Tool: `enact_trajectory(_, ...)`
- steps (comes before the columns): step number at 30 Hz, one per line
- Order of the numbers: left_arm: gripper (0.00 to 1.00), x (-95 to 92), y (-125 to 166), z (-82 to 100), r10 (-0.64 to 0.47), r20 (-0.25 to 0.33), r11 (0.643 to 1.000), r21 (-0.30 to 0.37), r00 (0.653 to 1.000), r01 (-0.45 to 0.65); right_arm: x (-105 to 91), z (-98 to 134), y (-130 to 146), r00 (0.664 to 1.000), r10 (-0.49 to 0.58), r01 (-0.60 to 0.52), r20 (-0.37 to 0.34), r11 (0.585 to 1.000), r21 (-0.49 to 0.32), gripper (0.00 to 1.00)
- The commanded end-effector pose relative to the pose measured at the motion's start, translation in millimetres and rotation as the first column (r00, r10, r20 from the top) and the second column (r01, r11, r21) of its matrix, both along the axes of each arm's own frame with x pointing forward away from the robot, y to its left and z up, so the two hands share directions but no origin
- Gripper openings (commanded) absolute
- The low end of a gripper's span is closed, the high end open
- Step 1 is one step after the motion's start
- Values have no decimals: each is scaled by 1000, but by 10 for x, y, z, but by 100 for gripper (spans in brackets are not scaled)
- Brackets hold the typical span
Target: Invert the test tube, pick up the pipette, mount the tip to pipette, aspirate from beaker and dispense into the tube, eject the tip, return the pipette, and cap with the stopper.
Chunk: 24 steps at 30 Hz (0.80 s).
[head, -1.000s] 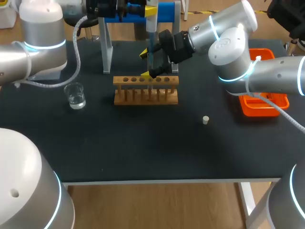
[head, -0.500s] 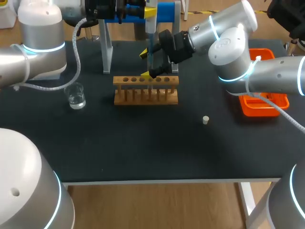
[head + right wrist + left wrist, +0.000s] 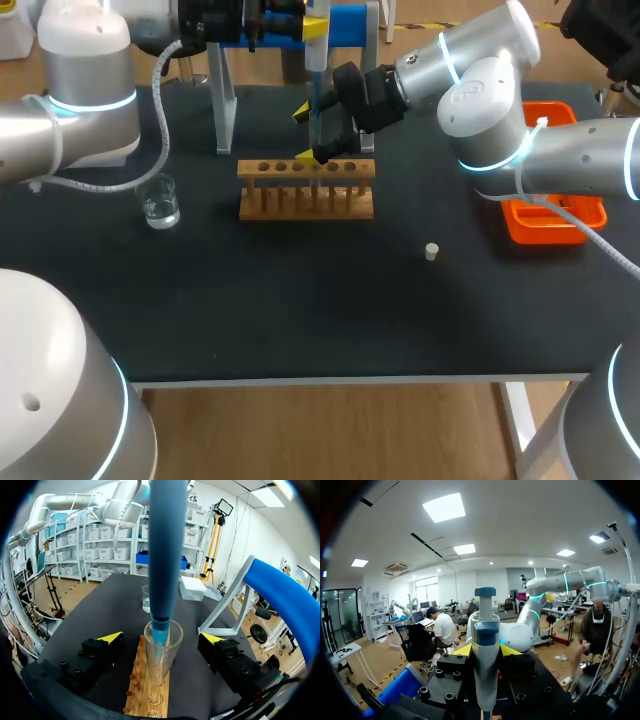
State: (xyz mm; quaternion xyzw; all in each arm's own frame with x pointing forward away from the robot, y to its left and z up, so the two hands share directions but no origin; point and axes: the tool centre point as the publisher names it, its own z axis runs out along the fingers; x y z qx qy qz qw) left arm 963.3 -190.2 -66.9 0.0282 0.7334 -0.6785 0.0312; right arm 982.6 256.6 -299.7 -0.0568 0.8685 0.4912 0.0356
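Dispensing is judged to be in hand: the pipette (image 3: 485, 630), grasped upright by the left gripper (image 3: 486, 651), has its tip (image 3: 162, 580) lowered into the tube (image 3: 161, 662), which stands in the rack (image 3: 306, 190). The right gripper (image 3: 162, 639) is held released around the tube, not touching it. A straight lift clear is called for next. The stopper (image 3: 431, 251) lies at the rack's 4 o'clock.
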Motion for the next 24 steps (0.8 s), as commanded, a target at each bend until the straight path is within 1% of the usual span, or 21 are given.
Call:
enact_trajectory(1, 0, 12, -7, -19, -1, 2, 1000, -3, 1000, 1, -4, 5, -7, 1000, 0, 0, 0, 1000, 0, 100)
enact_trajectory(24, 0, 42, -23, -82, -8, -9, 1000, -3, 1000, 8, -4, 5, -7, 1000, 0, 0, 0, 1000, 0, 100)
